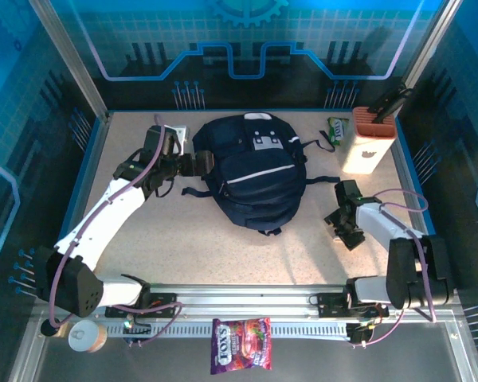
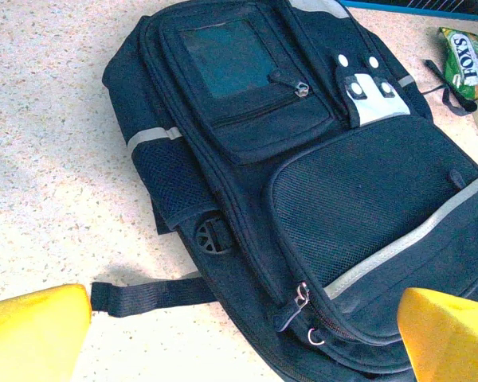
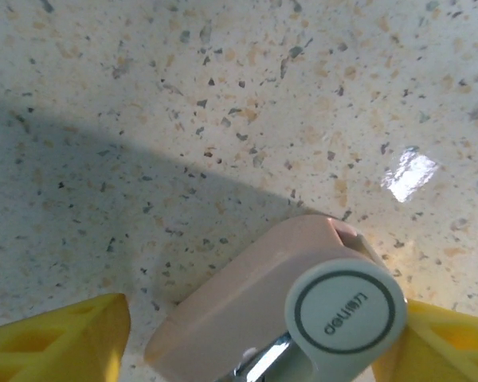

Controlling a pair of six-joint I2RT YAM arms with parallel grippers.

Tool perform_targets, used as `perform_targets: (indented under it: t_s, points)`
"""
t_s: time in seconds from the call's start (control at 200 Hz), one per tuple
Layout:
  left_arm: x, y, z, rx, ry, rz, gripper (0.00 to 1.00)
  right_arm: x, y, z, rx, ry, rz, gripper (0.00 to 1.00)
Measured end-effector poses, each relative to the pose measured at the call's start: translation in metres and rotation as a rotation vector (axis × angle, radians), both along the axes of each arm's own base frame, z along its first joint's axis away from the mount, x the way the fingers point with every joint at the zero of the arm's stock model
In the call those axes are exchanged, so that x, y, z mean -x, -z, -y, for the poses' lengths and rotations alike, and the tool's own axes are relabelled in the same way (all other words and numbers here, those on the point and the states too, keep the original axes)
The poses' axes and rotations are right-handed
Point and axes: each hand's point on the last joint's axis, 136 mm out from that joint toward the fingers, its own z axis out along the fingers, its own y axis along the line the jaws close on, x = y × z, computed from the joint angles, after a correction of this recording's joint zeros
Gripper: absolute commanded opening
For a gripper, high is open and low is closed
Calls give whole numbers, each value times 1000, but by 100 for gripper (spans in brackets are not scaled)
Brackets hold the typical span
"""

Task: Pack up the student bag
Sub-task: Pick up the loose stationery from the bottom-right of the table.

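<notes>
The student bag [image 1: 251, 171], a dark navy backpack with thin white stripes, lies flat in the middle of the table. My left gripper [image 1: 201, 162] hovers at its left side, open; in the left wrist view its yellow fingers [image 2: 36, 330] straddle the student bag [image 2: 319, 159] near a zip pull [image 2: 301, 298]. My right gripper [image 1: 342, 223] is low over the table to the right of the bag. In the right wrist view a pale pink stationery item [image 3: 247, 302] with a round grey cap lies between the open fingers of the right gripper [image 3: 255, 342], a gap showing on the left side.
A green Fox's candy packet [image 1: 337, 127] lies behind the bag at the right, beside a tall white box with an orange top [image 1: 369, 142]. A purple Fox's candy bag [image 1: 240, 356] and two small round jars sit on the front rail. Black straps [image 2: 147, 296] trail from the bag.
</notes>
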Motion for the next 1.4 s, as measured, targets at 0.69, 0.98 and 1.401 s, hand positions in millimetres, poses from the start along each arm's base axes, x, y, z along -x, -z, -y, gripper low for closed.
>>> perform_targets:
  t_s: [0.69,0.98,1.401]
  points:
    - [2,23,39,26,145,-94,99,-16,-16,-3,7,-95,70,34]
    - [36,26,141,-143,475,-73,99,-38,-57,-33,-83,-215,250,35]
    - [39,55,206,-425,757,-98,76,-59,-88,-50,-138,-323,370,36]
